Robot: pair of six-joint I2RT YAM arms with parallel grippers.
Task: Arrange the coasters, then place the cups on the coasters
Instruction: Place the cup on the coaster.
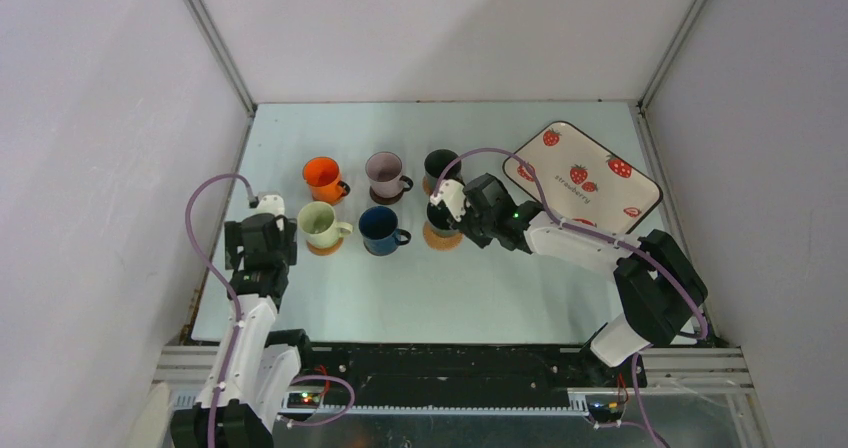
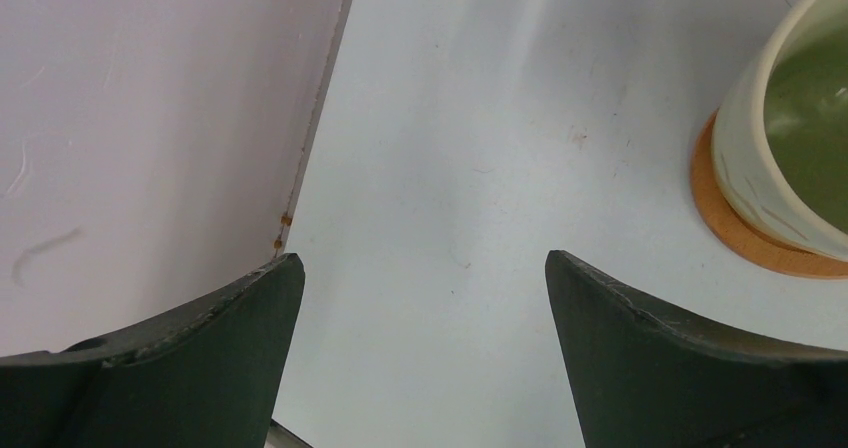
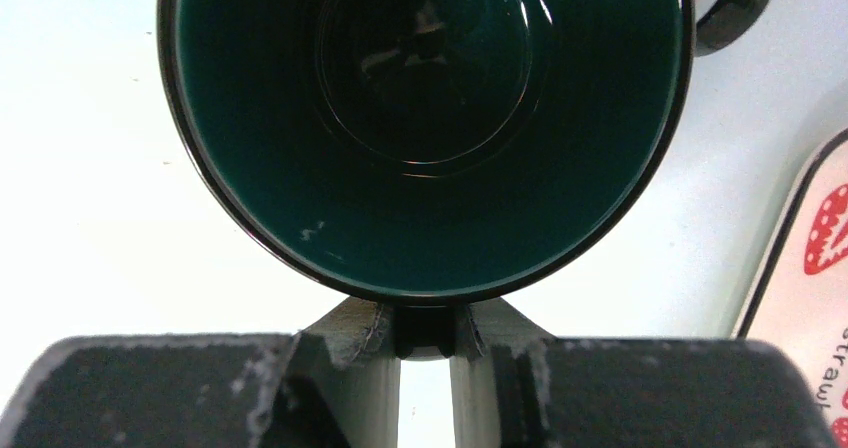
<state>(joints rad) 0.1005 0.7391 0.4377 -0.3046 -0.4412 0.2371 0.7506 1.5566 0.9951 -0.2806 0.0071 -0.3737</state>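
Note:
My right gripper [image 1: 440,211] is shut on the handle of a dark green cup [image 3: 425,118], which is over a tan coaster [image 1: 443,238]; I cannot tell whether they touch. Its fingers [image 3: 365,343] pinch the handle from both sides. The orange cup [image 1: 322,175], mauve-white cup [image 1: 384,172] and another dark green cup [image 1: 440,165] form the back row. In front stand the pale green cup [image 1: 318,224] and navy cup [image 1: 379,227]. The pale green cup [image 2: 800,118] sits on a tan coaster [image 2: 740,230]. My left gripper [image 2: 425,268] is open and holds nothing, left of that cup.
The white strawberry-print tray [image 1: 585,175] lies at the back right, close to my right arm, and its edge [image 3: 800,268] shows in the right wrist view. The left wall [image 2: 150,118] stands close to my left gripper.

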